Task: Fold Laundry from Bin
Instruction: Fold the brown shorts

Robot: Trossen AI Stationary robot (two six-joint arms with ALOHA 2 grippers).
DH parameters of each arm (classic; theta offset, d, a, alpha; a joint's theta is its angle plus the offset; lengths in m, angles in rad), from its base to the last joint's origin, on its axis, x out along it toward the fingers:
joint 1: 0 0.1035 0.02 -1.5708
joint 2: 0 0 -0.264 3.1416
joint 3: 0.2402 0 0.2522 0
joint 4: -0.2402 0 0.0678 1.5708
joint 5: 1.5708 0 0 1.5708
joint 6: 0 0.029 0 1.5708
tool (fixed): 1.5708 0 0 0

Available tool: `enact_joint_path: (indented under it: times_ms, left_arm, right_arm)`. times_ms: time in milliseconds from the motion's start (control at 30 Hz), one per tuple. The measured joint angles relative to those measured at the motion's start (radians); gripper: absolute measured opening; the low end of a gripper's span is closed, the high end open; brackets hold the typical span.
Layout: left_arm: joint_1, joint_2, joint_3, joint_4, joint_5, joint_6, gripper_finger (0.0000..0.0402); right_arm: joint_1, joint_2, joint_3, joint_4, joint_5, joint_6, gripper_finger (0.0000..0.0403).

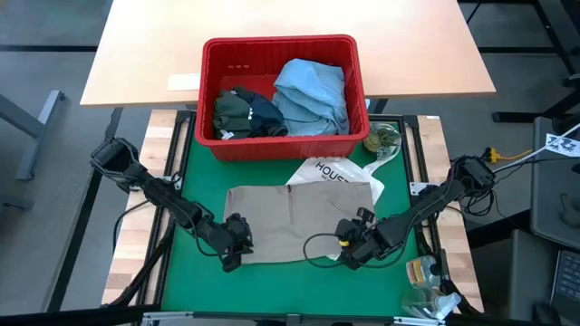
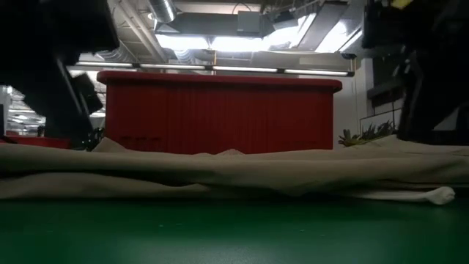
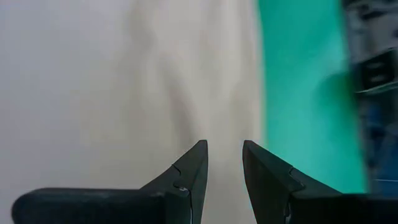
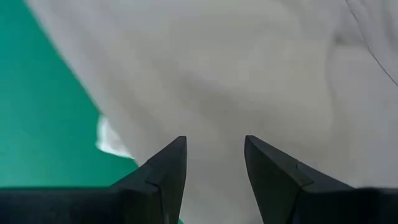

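The beige garment [image 1: 299,222] lies spread flat on the green mat [image 1: 272,290]; it also shows in the low view [image 2: 234,172]. My left gripper [image 1: 237,243] is partly closed, pointing down at the garment's near left corner [image 3: 124,74]. My right gripper [image 1: 349,246] is open at its near right corner [image 4: 249,62]. The red bin [image 1: 281,43] stands at the mat's far edge. It holds the light blue shirt [image 1: 313,95], the dark olive garment [image 1: 234,109] and a navy piece [image 1: 267,118]. My left gripper has its partly closed fingers [image 3: 193,162] at the beige cloth near its near left corner, coming from above; I cannot tell whether they touch it. My right gripper has its open fingers [image 4: 171,158] over the cloth near its near right corner; I cannot tell whether they touch.
The white tote bag [image 1: 331,170] lies partly under the beige garment's far right corner. A small green plant-like thing [image 1: 382,140] sits right of the bin. Clear plastic items [image 1: 426,281] lie at the near right. A wooden tabletop [image 1: 290,18] lies beyond the bin.
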Motion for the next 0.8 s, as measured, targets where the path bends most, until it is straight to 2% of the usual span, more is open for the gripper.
enact_joint_path:
  times_ms: [167, 300, 633, 800]
  left_arm:
    - [-0.004, 0.000, 0.000, -0.149, -0.027, -0.057, 0.0096]
    - [-0.009, 0.000, 0.000, -0.212, -0.029, -0.078, 0.0096]
    - [-0.069, 0.003, 0.000, -0.208, -0.029, -0.081, 0.0096]
    - [-0.107, 0.068, 0.000, -0.167, -0.031, -0.130, 0.0096]
  right_arm:
    - [0.009, 0.008, 0.000, -0.135, 0.026, 0.115, 0.0163]
    - [-0.009, 0.017, -0.001, -0.199, 0.063, 0.149, 0.0163]
    - [-0.095, 0.018, -0.009, -0.210, 0.097, 0.139, 0.0163]
    - [-0.151, 0.018, -0.047, -0.205, 0.104, 0.137, 0.0163]
